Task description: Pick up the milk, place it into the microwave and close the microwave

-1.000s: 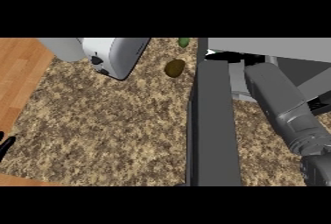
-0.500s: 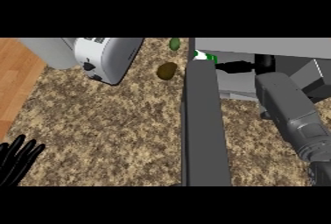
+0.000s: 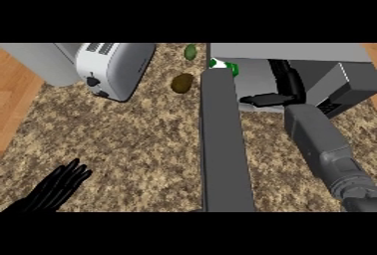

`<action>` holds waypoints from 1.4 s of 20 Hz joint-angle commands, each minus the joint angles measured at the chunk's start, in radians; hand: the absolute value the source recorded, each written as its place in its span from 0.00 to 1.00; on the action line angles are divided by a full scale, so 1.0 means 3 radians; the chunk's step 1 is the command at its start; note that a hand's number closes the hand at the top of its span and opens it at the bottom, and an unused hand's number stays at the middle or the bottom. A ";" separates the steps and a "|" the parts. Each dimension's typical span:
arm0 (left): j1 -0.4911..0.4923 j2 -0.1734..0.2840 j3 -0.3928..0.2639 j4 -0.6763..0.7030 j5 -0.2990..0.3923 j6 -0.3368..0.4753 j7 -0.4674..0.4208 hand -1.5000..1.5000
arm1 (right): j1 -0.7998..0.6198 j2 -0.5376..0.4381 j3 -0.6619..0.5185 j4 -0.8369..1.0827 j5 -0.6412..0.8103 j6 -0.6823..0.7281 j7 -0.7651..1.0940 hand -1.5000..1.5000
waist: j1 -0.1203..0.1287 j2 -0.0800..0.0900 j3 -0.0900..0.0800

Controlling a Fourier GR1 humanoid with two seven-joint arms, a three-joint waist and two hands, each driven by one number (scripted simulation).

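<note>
The right robot hand (image 3: 283, 87) reaches inside the microwave (image 3: 294, 55); its grasp cannot be told. The milk (image 3: 223, 65), just beside the door (image 3: 225, 149), is probably a light, stiff carton, best held by its sides. The left robot hand (image 3: 55, 187) rests released.

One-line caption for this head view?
Right hand reaching inside the grey microwave past its open dark door; left hand resting open.

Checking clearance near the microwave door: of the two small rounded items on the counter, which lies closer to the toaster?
The brownish one, between the toaster and the open microwave door. The green one sits farther back.
</note>
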 commanded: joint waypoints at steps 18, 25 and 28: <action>-0.0656 -0.0302 -0.0617 0.0939 -0.1597 0.0400 -0.0750 1.00 | 0.1941 0.0404 0.0409 -0.0814 0.0013 0.0471 -0.0616 0.00 | -0.0303 -0.0120 -0.0021; -0.0976 -0.0310 -0.1048 0.1312 -0.2108 0.0715 -0.0914 1.00 | 0.2704 0.0160 0.0395 -0.1501 -0.0201 0.0863 -0.0668 0.00 | -0.0358 -0.0113 -0.0024; -0.1173 -0.0310 -0.1145 0.1429 -0.2167 0.0854 -0.0873 1.00 | 0.3098 0.0041 0.0475 -0.1956 -0.0264 0.1050 -0.0589 0.00 | -0.0353 -0.0108 -0.0025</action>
